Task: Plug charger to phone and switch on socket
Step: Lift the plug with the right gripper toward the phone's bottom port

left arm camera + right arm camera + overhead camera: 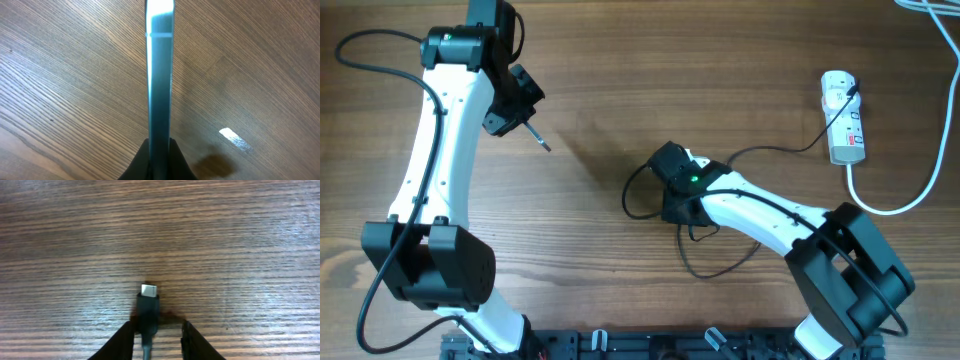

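Black fingers (121, 342) of the right tool (157, 336) frame the bottom of its wrist view. The charger (148, 307) tip sticks out between them, metal end forward, low over the wood surface (235, 235). It sits against the left finger with a gap on the other side, so the tool is not clenched on it but merely straddling it. Ahead of the tip only bare wood shows.

Left tool (160, 167) is clenched on the phone (160, 75), which stands edge-on and runs straight out ahead of it, above the surface. Seen from overhead, the two tools are well apart, the left one ahead and to the left of the right one. Cable loops slack around the right tool and runs on to the socket (843, 118), far off to its right, where the plug looks seated.

Step in hand, as I judge it, is bringing tip and port together. First get a firm, square hold on the tip, since a skewed tip will miss. Line its flat metal end up with the phone's thin edge, approach slowly along the phone's long axis, and leave the cable slack. Switching the socket on comes after.
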Tool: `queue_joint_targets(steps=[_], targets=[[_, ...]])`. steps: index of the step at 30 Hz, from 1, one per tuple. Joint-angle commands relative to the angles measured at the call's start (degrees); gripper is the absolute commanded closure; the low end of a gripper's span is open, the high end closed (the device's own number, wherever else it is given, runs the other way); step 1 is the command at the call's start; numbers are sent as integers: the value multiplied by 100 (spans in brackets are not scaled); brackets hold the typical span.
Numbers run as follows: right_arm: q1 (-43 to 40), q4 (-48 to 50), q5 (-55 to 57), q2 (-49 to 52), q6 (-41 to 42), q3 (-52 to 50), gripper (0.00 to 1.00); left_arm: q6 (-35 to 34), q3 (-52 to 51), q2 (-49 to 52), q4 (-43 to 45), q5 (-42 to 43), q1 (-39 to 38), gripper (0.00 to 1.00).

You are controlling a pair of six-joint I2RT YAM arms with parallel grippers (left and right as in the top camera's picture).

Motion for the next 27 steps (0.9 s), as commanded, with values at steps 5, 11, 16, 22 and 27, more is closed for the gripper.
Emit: queue_joint_targets(steps=[5, 11, 16, 22, 27], targets=[[33, -210, -654, 553, 236, -382, 69, 66, 61, -46, 17, -35, -15, 96], [247, -223, -463, 553, 350, -382, 68, 66, 61, -46, 17, -35, -15, 96], [247, -251, -468, 553, 343, -382, 69, 66, 61, -46, 22, -35, -15, 96], [247, -208, -437, 553, 345, -382, 82, 66, 61, -46, 20, -35, -15, 96], [247, -140, -415, 553, 330, -382, 88, 66, 61, -46, 20, -35, -15, 96]])
